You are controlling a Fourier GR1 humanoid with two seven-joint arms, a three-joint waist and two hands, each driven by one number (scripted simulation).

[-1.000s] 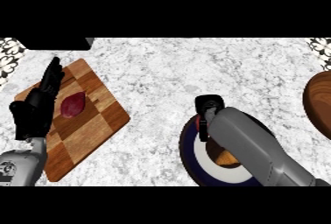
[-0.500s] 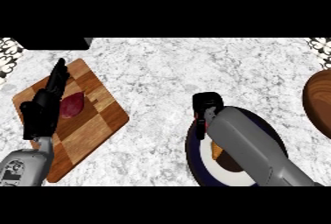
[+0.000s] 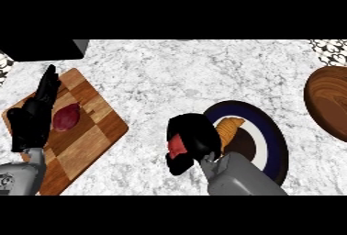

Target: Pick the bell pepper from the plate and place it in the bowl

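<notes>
My right hand [image 3: 196,137] hangs over the left rim of the dark blue plate [image 3: 274,137], fingers curled. A red thing, seemingly the bell pepper [image 3: 177,146], shows between its fingers and thumb, mostly hidden. Just right of the hand an orange ribbed piece [image 3: 227,128] shows over the plate; I cannot tell whether it belongs to the same thing. The wooden bowl [image 3: 328,105] sits at the right edge, well apart from the hand. My left hand [image 3: 32,120] rests open over the cutting board, fingers pointing away.
A wooden cutting board [image 3: 88,137] lies at the left with a dark red vegetable [image 3: 66,117] on it, beside my left hand. A black block [image 3: 41,48] stands at the far left corner. Marble counter [image 3: 169,82] spreads between board and plate.
My right hand has swung left and nearer, from the plate's far rim to its left rim, and now shows a red thing in its curl. The left hand has barely shifted.
</notes>
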